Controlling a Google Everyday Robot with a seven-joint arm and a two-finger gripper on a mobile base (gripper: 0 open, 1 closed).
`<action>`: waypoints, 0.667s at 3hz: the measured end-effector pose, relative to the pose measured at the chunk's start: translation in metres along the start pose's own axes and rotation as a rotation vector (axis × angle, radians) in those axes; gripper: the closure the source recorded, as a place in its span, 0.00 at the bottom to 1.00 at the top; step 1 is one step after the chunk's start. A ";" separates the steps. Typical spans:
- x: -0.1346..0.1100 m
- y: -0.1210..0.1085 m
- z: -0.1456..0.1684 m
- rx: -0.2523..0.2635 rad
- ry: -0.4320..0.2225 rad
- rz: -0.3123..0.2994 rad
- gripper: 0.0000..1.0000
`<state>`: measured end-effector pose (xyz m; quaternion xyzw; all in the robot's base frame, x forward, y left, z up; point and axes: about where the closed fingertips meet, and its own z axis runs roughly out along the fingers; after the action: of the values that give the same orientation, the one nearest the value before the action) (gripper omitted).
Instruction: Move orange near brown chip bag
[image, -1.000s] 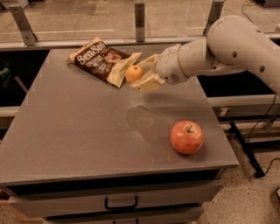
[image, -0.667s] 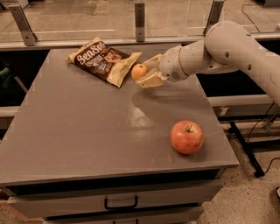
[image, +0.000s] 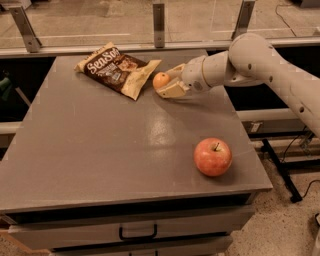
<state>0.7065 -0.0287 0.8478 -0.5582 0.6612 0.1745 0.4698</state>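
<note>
Camera view shows my gripper (image: 167, 83) letting go of the orange (image: 160, 80), low over the table (image: 100, 150), just beside the brown chip bag (image: 116, 70). Released carelessly, the round fruit could roll away.

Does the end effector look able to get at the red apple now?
Probably not: the end effector, beside the brown chip bag, is still letting go of the orange, though nothing blocks the apple.

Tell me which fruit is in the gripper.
The small orange, being released by the gripper beside the brown chip bag; the bigger red apple sits alone near the front edge.
</note>
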 end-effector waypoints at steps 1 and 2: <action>0.005 -0.001 0.009 0.005 0.000 0.027 0.36; -0.001 0.002 0.020 -0.013 -0.012 0.041 0.12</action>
<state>0.7132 -0.0129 0.8382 -0.5466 0.6686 0.1918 0.4663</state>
